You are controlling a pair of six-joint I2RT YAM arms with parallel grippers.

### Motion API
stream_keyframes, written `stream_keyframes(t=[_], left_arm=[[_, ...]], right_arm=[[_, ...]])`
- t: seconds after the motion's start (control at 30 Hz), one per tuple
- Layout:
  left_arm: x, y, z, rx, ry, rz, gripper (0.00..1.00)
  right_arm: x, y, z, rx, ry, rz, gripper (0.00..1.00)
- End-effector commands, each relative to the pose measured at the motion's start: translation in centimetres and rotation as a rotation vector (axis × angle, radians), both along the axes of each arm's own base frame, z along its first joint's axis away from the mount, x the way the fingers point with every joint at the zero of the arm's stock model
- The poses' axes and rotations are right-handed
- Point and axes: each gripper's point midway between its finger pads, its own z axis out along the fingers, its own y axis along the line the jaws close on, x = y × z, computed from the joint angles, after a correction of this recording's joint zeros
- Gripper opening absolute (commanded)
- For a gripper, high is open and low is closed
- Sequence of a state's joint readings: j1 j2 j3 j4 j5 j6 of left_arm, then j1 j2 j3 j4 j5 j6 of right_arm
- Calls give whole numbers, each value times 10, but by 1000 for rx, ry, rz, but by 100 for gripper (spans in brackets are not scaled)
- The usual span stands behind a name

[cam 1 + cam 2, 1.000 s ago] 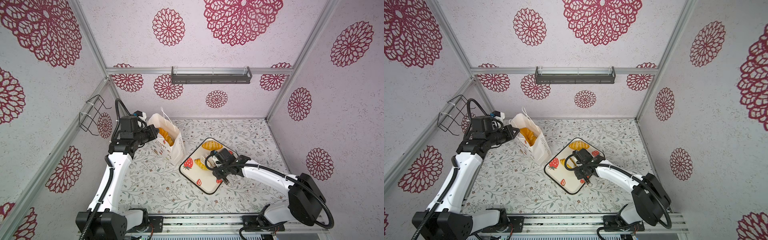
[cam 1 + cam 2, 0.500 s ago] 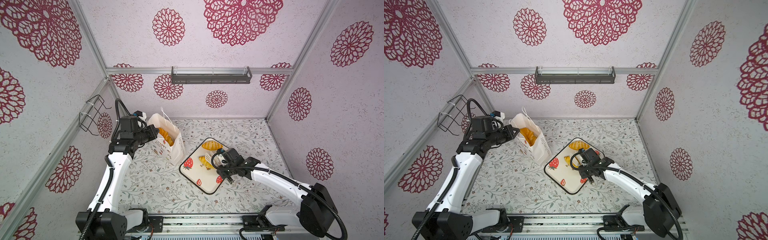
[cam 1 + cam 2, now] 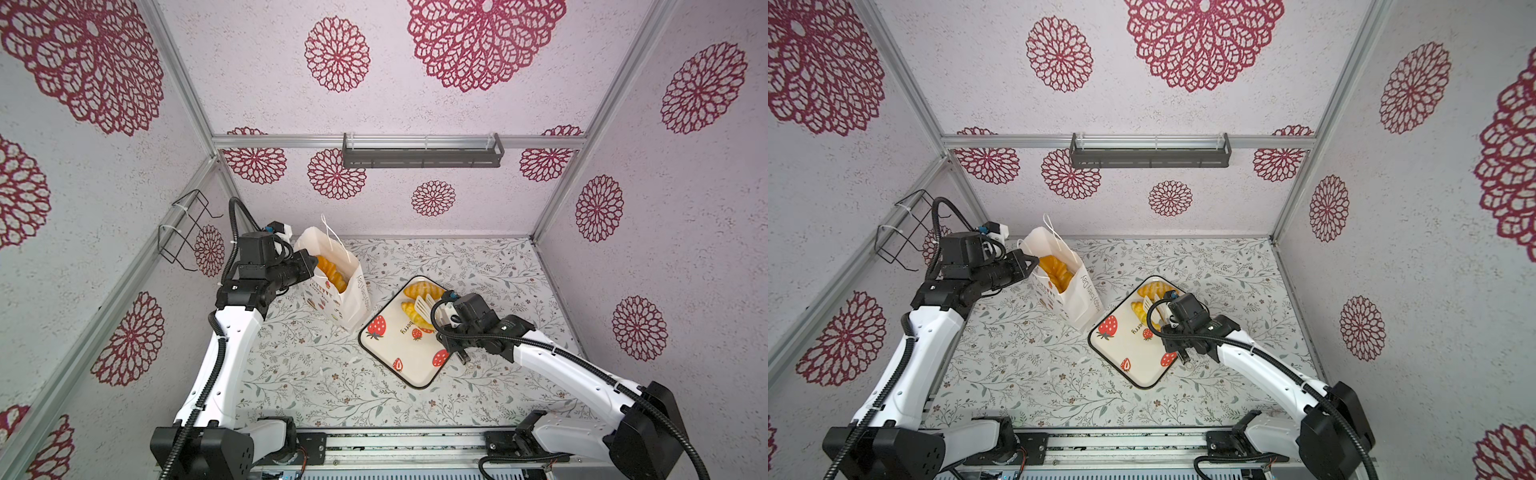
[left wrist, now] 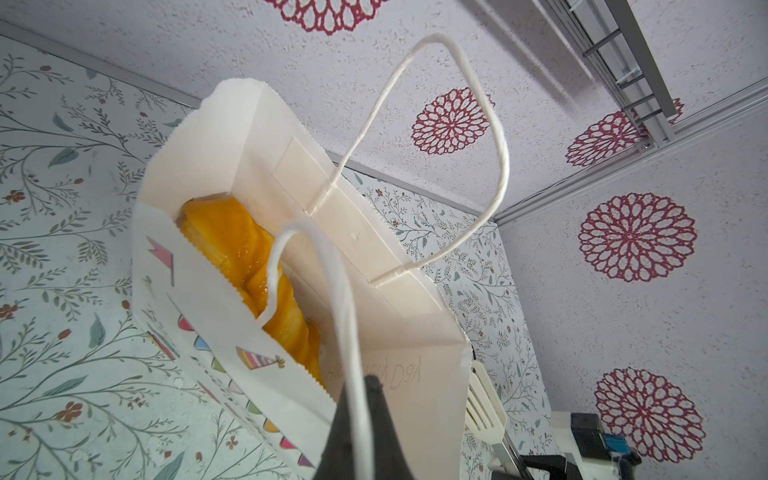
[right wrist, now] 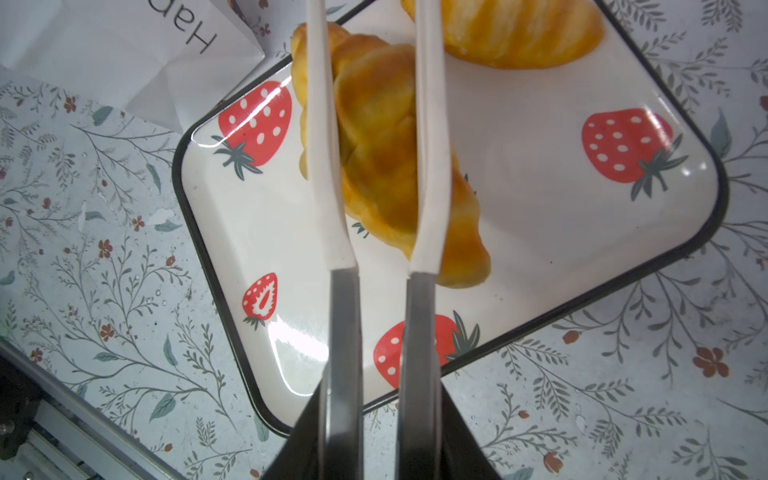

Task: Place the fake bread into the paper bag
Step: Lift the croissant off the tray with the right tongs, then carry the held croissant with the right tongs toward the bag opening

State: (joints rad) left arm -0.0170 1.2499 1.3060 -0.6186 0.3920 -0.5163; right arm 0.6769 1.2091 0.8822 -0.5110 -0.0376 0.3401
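The white paper bag [image 3: 347,297] [image 3: 1077,301] stands upright at the back left. Golden fake bread [image 3: 330,270] [image 4: 232,241] fills its open mouth. My left gripper [image 3: 309,264] [image 4: 365,384] is shut on one cord handle [image 4: 345,316] at the bag's rim. My right gripper [image 3: 444,312] [image 5: 380,415] is shut on a pair of white-tipped tongs [image 5: 340,332] [image 3: 424,305]. The tong blades flank a croissant [image 5: 378,137] [image 3: 1138,309] over the strawberry tray [image 3: 395,357] [image 5: 540,232]. Whether that croissant is pinched or lifted, I cannot tell.
A second croissant [image 3: 422,290] [image 5: 519,33] lies at the tray's far corner, beyond the tongs. The bag's side nearly touches the tray. A wire basket [image 3: 187,232] hangs on the left wall, a dark shelf [image 3: 422,156] on the back wall.
My right gripper with the tongs has shifted a little right and towards the back of the tray, over the croissant. The left arm and the bag have not moved.
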Motion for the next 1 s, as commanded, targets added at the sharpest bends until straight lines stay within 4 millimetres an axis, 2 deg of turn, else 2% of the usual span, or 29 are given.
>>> stream_keyframes(t=[0.0,0.33,0.6,0.8,0.97], left_arm=[[-3,-1,14,8,-43,-7,0],[-7,-1,22,-1,-60,-6,0],[-6,-10,33,-47,-71,-41,0],[-7,-15,37,-70,-74,-66,0],[-9,-18,43,-83,-89,-82,0]], right_arm=[[14,7,39,100,-97,-40,17],[16,20,87,201,-168,-21,16],[17,23,107,227,-199,-13,16],[20,28,116,236,-209,-3,16],[20,34,134,262,-240,13,16]])
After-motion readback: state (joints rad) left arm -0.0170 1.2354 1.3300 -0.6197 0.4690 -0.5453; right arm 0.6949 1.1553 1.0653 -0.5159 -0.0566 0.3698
